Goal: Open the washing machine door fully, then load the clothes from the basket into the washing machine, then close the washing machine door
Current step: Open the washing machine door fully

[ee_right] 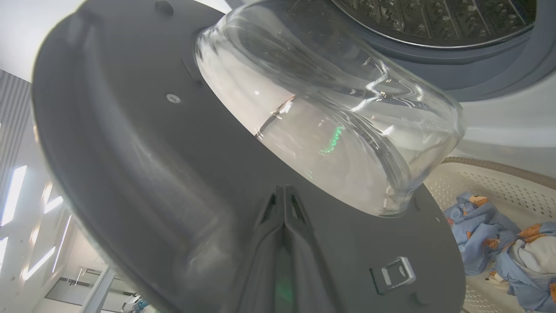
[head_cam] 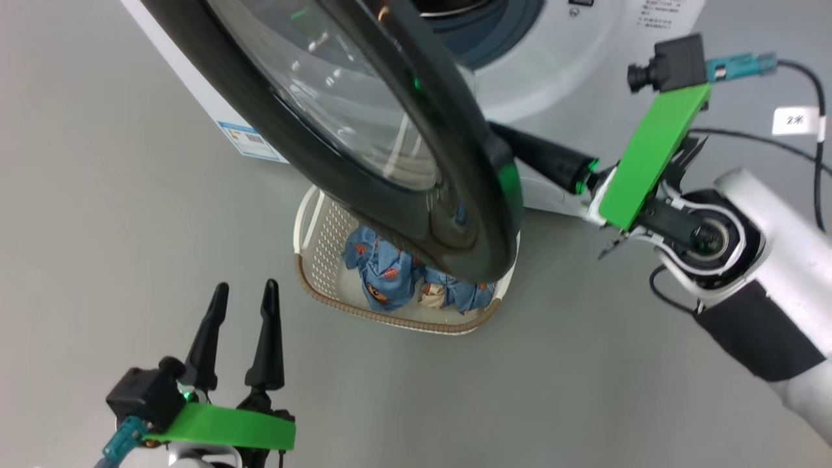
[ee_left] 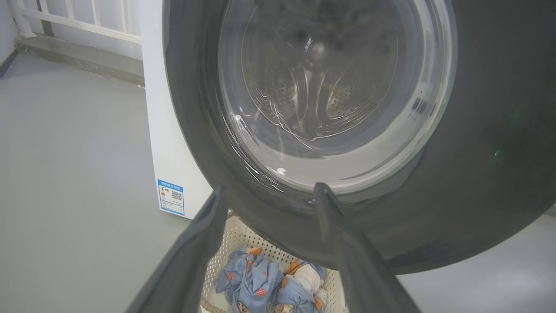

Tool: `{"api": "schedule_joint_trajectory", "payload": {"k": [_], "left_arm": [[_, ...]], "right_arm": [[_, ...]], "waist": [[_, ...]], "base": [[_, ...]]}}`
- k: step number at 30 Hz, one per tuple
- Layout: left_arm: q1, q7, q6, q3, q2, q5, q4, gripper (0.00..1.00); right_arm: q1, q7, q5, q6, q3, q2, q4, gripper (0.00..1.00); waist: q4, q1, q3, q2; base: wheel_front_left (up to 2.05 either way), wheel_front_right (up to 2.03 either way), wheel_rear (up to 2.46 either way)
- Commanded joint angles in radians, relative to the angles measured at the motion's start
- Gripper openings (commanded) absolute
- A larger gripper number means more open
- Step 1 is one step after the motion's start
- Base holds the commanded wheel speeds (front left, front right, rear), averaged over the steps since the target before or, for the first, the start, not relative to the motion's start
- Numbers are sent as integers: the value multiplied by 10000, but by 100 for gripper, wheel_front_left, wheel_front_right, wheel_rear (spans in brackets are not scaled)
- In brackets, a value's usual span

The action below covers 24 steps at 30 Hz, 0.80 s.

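The washing machine door (head_cam: 455,214) stands partly open, its black rim and glass bowl hanging over the basket (head_cam: 318,240). The clothes (head_cam: 383,266), blue with orange prints, lie in the basket, partly hidden by the door. My right gripper (ee_right: 284,191) is shut, its tips pressed on the door's grey inner face (ee_right: 130,152) just under the glass bowl (ee_right: 347,108); its fingers (head_cam: 546,159) reach in behind the rim. My left gripper (head_cam: 246,289) is open and empty, low and left of the basket, facing the door's outer side (ee_left: 478,152). Behind the door is the washing machine (head_cam: 552,71) with its steel drum (ee_right: 434,17).
Grey floor surrounds the machine. A blue label (head_cam: 250,140) marks its lower corner. A white railing (ee_left: 78,21) runs along the wall to the machine's left. A black cable with a white tag (head_cam: 796,120) hangs by my right forearm. The door latch (ee_right: 393,274) sits near my right fingers.
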Motion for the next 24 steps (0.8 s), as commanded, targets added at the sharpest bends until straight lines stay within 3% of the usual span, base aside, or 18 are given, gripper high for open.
{"api": "schedule_joint_trajectory", "payload": {"k": [1,24], "left_arm": [[125,-67,8,372,147,174,-238,100],[736,-67,8,500,147,244,-186,100]], "right_arm": [[371,116,35,87,31,230,-383,0],[1686,996,-106,87,303,1395,-808,0]], "waist": [[102,0,-186,0],[1239,0,-1064,0]], "base": [[0,0,0],[0,0,0]]}}
